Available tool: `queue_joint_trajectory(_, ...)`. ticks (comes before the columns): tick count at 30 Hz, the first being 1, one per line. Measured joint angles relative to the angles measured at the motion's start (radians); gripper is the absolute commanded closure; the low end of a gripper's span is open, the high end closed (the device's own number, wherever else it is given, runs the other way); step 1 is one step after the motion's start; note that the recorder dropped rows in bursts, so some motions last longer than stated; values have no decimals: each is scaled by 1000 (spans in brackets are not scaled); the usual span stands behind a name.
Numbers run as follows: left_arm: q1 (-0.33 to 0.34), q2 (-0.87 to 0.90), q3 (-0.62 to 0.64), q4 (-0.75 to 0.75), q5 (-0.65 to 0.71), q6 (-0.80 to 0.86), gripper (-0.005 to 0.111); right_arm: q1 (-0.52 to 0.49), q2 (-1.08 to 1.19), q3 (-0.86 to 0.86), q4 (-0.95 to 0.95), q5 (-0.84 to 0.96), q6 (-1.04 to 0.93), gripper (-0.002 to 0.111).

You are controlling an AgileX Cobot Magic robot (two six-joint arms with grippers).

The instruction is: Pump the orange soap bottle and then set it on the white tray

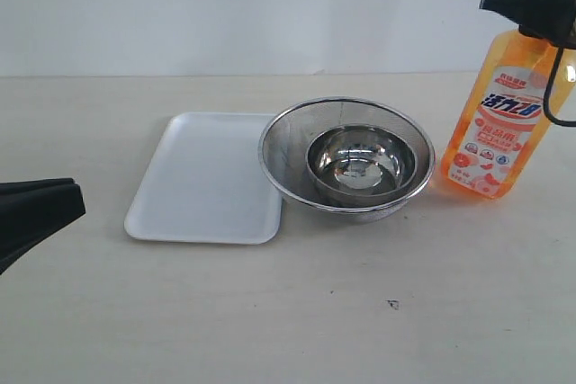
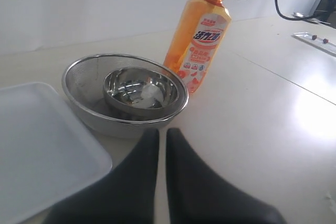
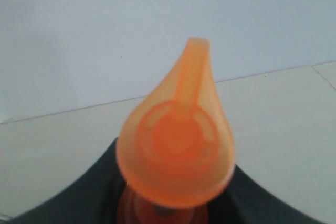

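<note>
the orange soap bottle [image 1: 498, 123] stands toward the far right part of the counter [image 1: 360, 312], not far from the far edge by the wall. it leans slightly, with its base down at the counter surface; whether the whole base sits flat cannot be told. the right pincer [image 1: 540, 6] is closed around its neck just under the orange pump head [image 3: 176, 140], and the dark fingers [image 3: 89, 198] show on either side below that head in the right wrist view.

the white tray [image 1: 202, 177] lies flat left of the counter's middle, well apart from the bottle. between the two sits a round steel mesh strainer [image 1: 288, 146] with a small shiny steel bowl [image 1: 360, 164] inside it. the strainer's rim meets the tray's right edge, though actual contact cannot be told, and the bottle is just beside the strainer on its other side.

the left pincer [image 2: 163, 137] is held well above the counter's left side, its two black fingers drawn together with only a thin slit between them, holding nothing.
</note>
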Motion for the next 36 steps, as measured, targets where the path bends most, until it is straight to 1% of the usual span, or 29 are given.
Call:
queue_joint_trajectory(2, 0, 0, 0, 0, 9, 0, 102, 0, 0, 0, 0, -16, -16, 108)
queue_joint_trajectory(3, 0, 0, 0, 0, 9, 0, 102, 0, 0, 0, 0, -26, -21, 105)
queue_joint_trajectory(4, 0, 0, 0, 0, 11, 0, 102, 0, 0, 0, 0, -37, -26, 102)
queue_joint_trajectory(5, 0, 0, 0, 0, 11, 0, 102, 0, 0, 0, 0, -49, -31, 97)
queue_joint_trajectory(7, 0, 0, 0, 0, 11, 0, 102, 0, 1, 0, 0, -72, -42, 80)
queue_joint_trajectory(12, 0, 0, 0, 0, 11, 0, 102, 0, 1, -7, -8, -73, -48, 23)
queue_joint_trajectory(14, 0, 0, 0, 0, 11, 0, 102, 0, -1, -8, -12, -55, -51, 4)
queue_joint_trajectory(20, 0, 0, 0, 0, 11, 0, 102, 0, -1, -9, -16, -67, -70, 3)
queue_joint_trajectory(23, 0, 0, 0, 0, 11, 0, 102, 0, -24, -9, -3, -132, -129, 3)
queue_joint_trajectory(26, 0, 0, 0, 0, 11, 0, 102, 0, -70, -5, 74, -175, -225, 3)
queue_joint_trajectory(28, 0, 0, 0, 0, 11, 4, 102, 0, -118, 18, 153, -176, -300, 3)
queue_joint_trajectory(31, 0, 0, 0, 0, 11, 9, 102, 0, -195, 63, 309, -117, -443, 3)
queue_joint_trajectory(36, 0, 0, 0, 0, 13, 10, 102, 0, -316, 118, 694, 127, -804, 3)
